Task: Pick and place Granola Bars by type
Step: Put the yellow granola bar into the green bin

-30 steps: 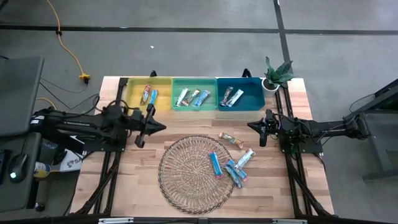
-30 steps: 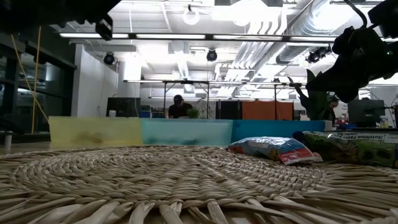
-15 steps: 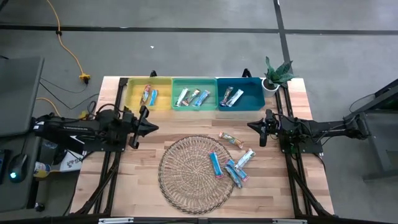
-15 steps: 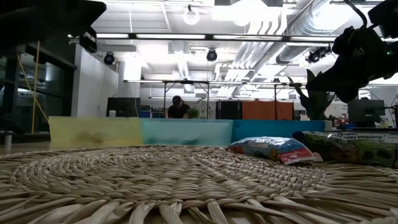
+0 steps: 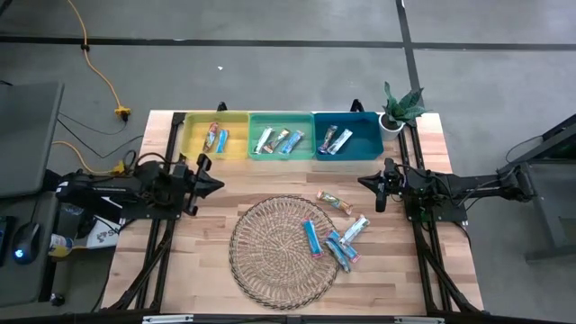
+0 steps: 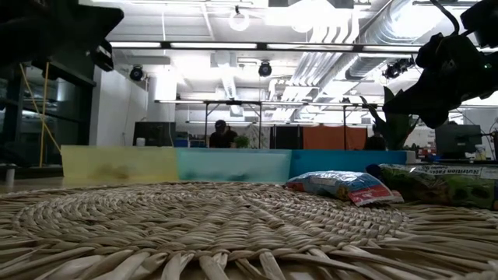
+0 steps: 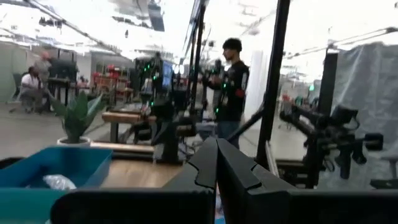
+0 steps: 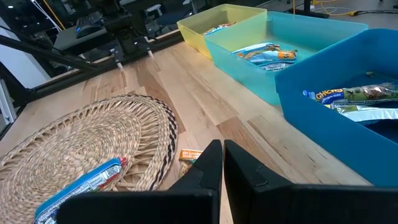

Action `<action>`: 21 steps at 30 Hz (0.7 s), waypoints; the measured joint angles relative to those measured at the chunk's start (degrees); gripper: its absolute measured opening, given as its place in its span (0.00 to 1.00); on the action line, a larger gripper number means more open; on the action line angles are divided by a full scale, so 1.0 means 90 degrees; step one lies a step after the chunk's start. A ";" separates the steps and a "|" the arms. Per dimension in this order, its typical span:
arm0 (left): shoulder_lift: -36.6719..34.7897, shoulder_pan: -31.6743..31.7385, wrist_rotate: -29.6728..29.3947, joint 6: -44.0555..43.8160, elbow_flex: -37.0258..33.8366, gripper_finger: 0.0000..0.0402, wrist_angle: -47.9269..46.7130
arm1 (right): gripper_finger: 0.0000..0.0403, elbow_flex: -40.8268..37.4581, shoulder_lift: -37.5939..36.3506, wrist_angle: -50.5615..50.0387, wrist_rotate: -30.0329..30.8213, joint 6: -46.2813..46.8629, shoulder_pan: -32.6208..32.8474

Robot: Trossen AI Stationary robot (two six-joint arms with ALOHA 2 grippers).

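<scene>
Several granola bars lie loose: an orange one (image 5: 334, 202) and a white one (image 5: 355, 228) on the wood, a blue one (image 5: 311, 238) on the round wicker mat (image 5: 283, 249), and more blue ones (image 5: 340, 249) at the mat's right rim. Other bars lie in the yellow bin (image 5: 214, 137), the teal bin (image 5: 280, 137) and the blue bin (image 5: 346, 137). My left gripper (image 5: 219, 185) is shut and holds nothing, at the table's left side, left of the mat. My right gripper (image 5: 362, 183) is shut and holds nothing, at the right side, above the orange bar (image 8: 189, 155).
The three bins stand in a row along the far edge. A potted plant (image 5: 400, 106) stands at the far right corner. Bare wood lies between the bins and the mat. People stand in the room beyond the table (image 7: 233, 81).
My left gripper has drawn back toward the table's left edge and sunk a little, staying shut and holding nothing. The bars and the mat have not moved.
</scene>
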 joint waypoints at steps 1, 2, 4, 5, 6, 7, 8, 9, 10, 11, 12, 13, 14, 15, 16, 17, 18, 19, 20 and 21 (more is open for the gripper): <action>-0.0001 0.0000 0.0000 0.0042 0.0000 0.00 -0.0048 | 0.00 -0.0002 0.0000 0.0000 -0.0001 0.0001 0.0000; -0.0006 0.0000 0.0001 0.0101 0.0000 0.00 -0.0114 | 0.00 -0.0002 0.0000 0.0000 -0.0001 0.0001 0.0000; -0.0006 0.0000 0.0008 0.0329 -0.0003 0.00 -0.0289 | 0.00 0.0000 0.0000 0.0000 0.0000 0.0000 0.0000; -0.0006 0.0000 0.0030 0.0479 -0.0005 0.00 -0.0434 | 0.00 0.0000 0.0002 0.0000 0.0001 -0.0001 0.0000; -0.0002 0.0000 0.0032 0.0635 -0.0005 0.00 -0.0552 | 0.00 0.0000 0.0000 0.0000 -0.0001 0.0001 0.0000; -0.0002 0.0000 0.0034 0.0774 -0.0007 0.00 -0.0672 | 0.00 -0.0001 0.0000 0.0000 -0.0001 0.0001 0.0002; -0.0004 0.0000 0.0036 0.0894 -0.0007 0.00 -0.0768 | 0.00 -0.0002 0.0001 0.0000 0.0001 0.0001 0.0002; -0.0004 0.0000 0.0036 0.0999 -0.0007 0.00 -0.0837 | 0.00 -0.0002 0.0001 0.0000 -0.0001 -0.0001 0.0001; -0.0004 0.0000 0.0032 0.1053 -0.0007 0.00 -0.0889 | 0.00 -0.0001 0.0001 0.0000 0.0001 -0.0001 0.0001; -0.0004 0.0000 0.0026 0.1070 -0.0007 0.00 -0.0935 | 0.00 0.0000 0.0001 0.0000 0.0000 0.0001 0.0002; -0.0004 0.0000 0.0018 0.1064 -0.0009 0.00 -0.0952 | 0.00 0.0000 0.0000 0.0000 0.0001 -0.0001 0.0002; -0.0004 0.0000 -0.0018 0.1042 -0.0010 0.00 -0.0977 | 0.00 -0.0002 0.0001 0.0000 0.0001 0.0000 0.0002; -0.0004 0.0000 -0.0106 0.1040 -0.0010 0.00 -0.1034 | 0.00 0.0000 0.0002 0.0000 0.0001 -0.0001 0.0002; -0.0004 0.0000 -0.0229 0.1039 -0.0012 0.00 -0.1112 | 0.00 -0.0001 0.0001 0.0000 0.0001 0.0000 0.0002; -0.0004 0.0000 -0.0336 0.1043 -0.0012 0.00 -0.1207 | 0.00 0.0000 0.0000 0.0000 -0.0001 0.0000 0.0001; 0.0001 0.0000 -0.0395 0.1041 -0.0012 0.00 -0.1298 | 0.00 0.0000 0.0000 0.0000 0.0001 0.0000 0.0000; 0.0001 0.0000 -0.0478 0.1043 -0.0012 0.00 -0.1373 | 0.00 -0.0001 0.0000 0.0000 -0.0001 0.0001 0.0002; -0.0001 0.0002 -0.0517 0.1037 -0.0012 0.00 -0.1424 | 0.00 -0.0001 0.0002 0.0000 0.0000 0.0001 0.0002; 0.0000 0.0000 -0.0532 0.0993 -0.0015 0.00 -0.1436 | 0.00 -0.0001 0.0000 0.0000 0.0001 0.0000 0.0001; 0.0001 0.0000 -0.0536 0.0981 -0.0015 0.00 -0.1440 | 0.00 0.0000 0.0002 0.0000 0.0001 -0.0001 0.0000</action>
